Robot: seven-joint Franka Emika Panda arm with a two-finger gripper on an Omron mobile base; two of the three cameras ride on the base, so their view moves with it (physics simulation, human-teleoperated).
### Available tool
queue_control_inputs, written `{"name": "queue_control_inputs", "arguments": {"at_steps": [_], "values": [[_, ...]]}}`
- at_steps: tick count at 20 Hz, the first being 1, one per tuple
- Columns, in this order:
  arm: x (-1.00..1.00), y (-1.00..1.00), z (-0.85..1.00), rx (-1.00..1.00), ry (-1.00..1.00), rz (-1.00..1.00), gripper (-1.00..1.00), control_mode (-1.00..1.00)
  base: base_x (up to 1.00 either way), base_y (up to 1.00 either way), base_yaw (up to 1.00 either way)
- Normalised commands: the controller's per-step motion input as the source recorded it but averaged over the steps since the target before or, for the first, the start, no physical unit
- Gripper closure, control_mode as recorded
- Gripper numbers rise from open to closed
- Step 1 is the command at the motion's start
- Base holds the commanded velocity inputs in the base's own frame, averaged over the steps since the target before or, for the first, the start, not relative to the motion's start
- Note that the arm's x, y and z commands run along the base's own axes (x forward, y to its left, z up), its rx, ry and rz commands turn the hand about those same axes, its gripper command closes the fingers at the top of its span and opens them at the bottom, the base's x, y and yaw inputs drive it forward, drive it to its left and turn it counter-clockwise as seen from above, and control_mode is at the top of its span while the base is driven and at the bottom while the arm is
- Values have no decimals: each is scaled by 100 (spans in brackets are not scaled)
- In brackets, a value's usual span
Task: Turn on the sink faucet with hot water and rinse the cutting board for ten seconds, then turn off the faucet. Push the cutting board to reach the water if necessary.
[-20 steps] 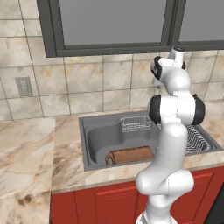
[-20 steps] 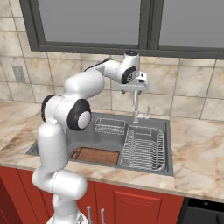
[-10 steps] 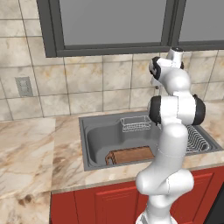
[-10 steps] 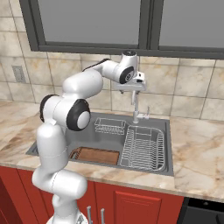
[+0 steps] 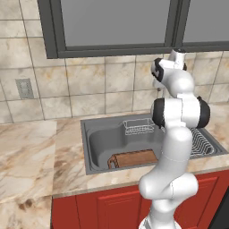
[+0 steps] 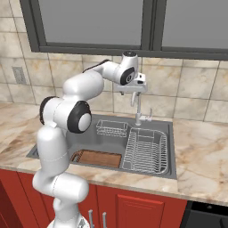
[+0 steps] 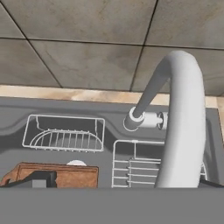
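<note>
Below me the slim silvery-white gooseneck sink faucet [image 7: 181, 113] arches tall from its small base [image 6: 139, 118] on the back rim of the large dark grey rectangular metal sink [image 6: 89, 141], its spout curving forward over the basin. I see no stream leaving the spout. The reddish-brown rectangular wooden cutting board [image 5: 133, 159] lies flat on the basin floor, along the front wall and toward the sink's left part, its rounded end with the darker handle cut-out pointing left. It sits well apart from the faucet's base.
</note>
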Motion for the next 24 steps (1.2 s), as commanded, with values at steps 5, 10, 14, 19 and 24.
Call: {"name": "queue_control_inputs", "arguments": {"at_steps": [5,10,14,19,24], "values": [[4,42,-7,-1,0,0,-100,-100,0,0,0],[7,42,-8,-1,0,0,-100,-100,0,0,0],[6,41,-7,0,0,0,-100,-100,0,0,0],[3,40,-9,0,0,0,-100,-100,0,0,0],[4,42,-7,-1,0,0,-100,-100,0,0,0]]}}
